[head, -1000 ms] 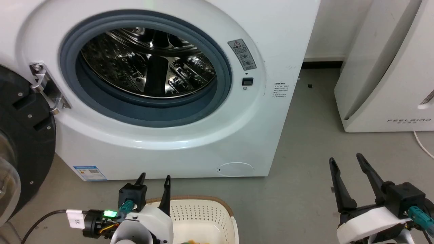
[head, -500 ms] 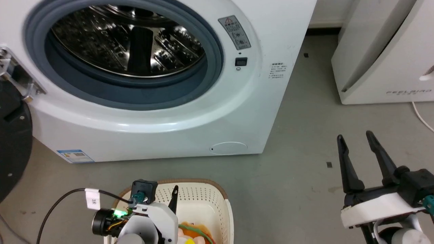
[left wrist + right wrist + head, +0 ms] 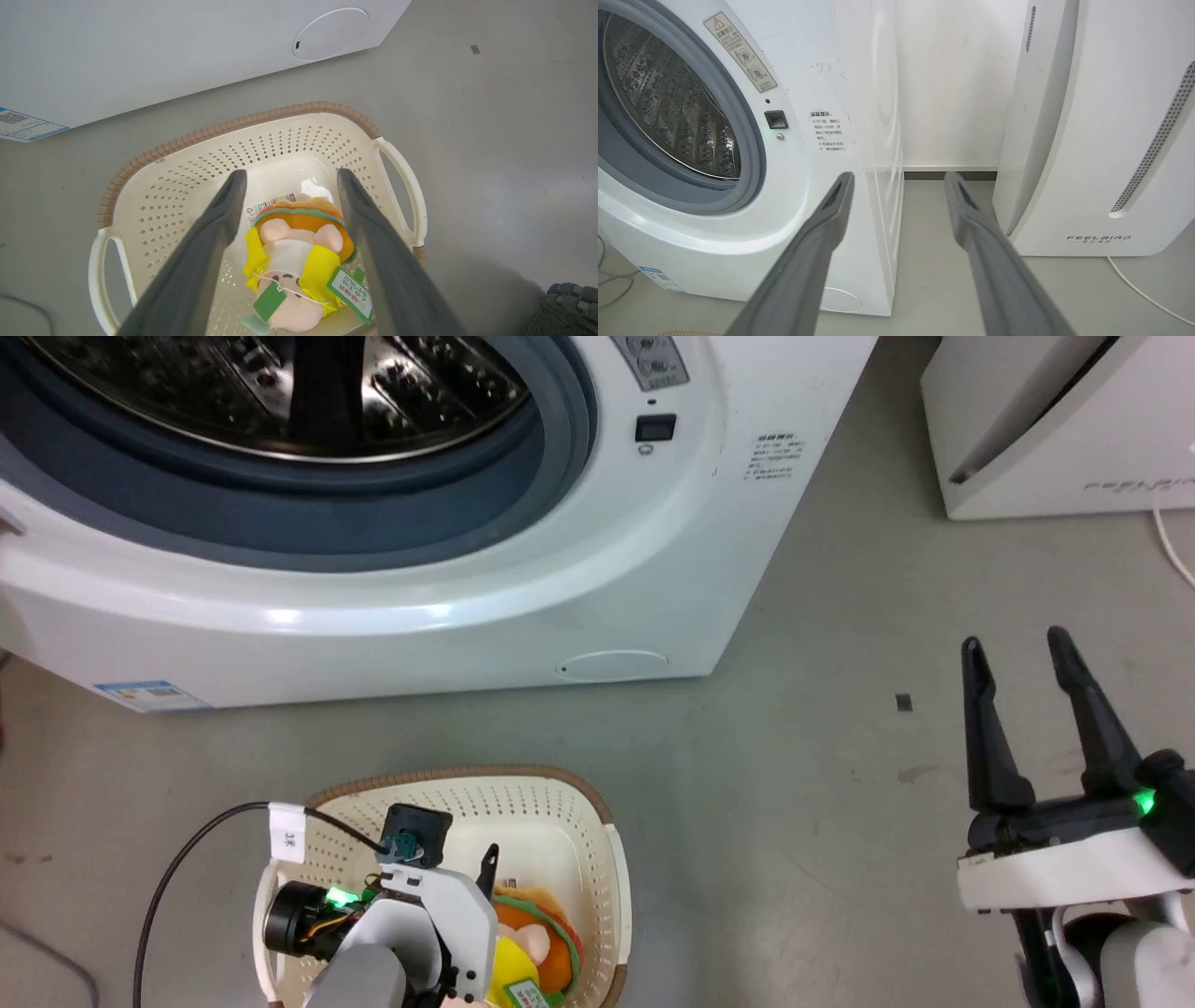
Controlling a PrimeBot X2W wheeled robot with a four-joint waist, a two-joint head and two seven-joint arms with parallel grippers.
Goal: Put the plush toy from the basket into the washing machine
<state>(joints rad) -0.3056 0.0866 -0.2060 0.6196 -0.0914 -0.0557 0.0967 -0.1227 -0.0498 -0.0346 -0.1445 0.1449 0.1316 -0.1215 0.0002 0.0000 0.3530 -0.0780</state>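
Note:
The plush toy lies on the bottom of the cream basket, its orange burger-shaped end toward the washing machine and its green-and-white tag beside it. My left gripper hangs open above the basket, one finger on each side of the toy, not touching it. In the head view the toy shows beside my left wrist in the basket. The washing machine stands behind with its porthole open. My right gripper is open and empty over the floor at the right.
The white FEELBIRD appliance stands right of the washer with a narrow floor gap between them. A white cable trails on the grey floor near it. A dark cable runs from my left wrist.
The head camera has tilted down, so the washer slid up and the basket and toy came into view. My left gripper has dipped toward the basket's inside.

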